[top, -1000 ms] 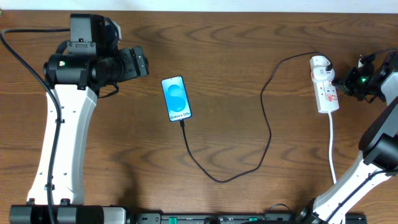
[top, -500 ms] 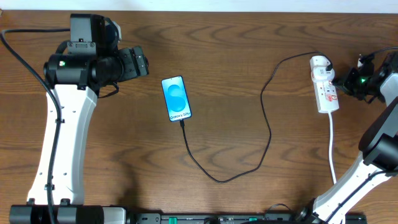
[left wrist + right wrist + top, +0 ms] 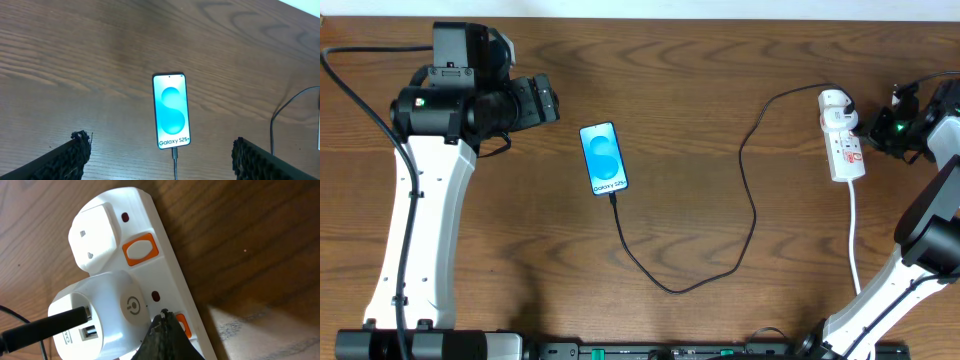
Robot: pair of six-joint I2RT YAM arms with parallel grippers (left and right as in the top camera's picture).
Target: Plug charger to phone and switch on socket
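Observation:
The phone (image 3: 603, 158) lies on the wooden table, blue screen lit, and also shows in the left wrist view (image 3: 171, 110). The black charger cable (image 3: 752, 205) runs from the phone's lower end in a loop to a white adapter on the socket (image 3: 843, 140). Its plug tip (image 3: 174, 151) sits in the phone's port. My left gripper (image 3: 160, 155) is open and empty, above and left of the phone. My right gripper (image 3: 164, 332) is shut, its tip at an orange switch (image 3: 182, 325) on the socket (image 3: 165, 275), beside the adapter (image 3: 100, 315).
The socket's white cord (image 3: 855, 240) runs down toward the table's front edge. A second orange switch (image 3: 140, 249) and an empty white outlet (image 3: 95, 237) sit further along the strip. Bare wood lies between the phone and the cable loop.
My right gripper has barely moved beside the socket. The left arm, phone and cable have not moved.

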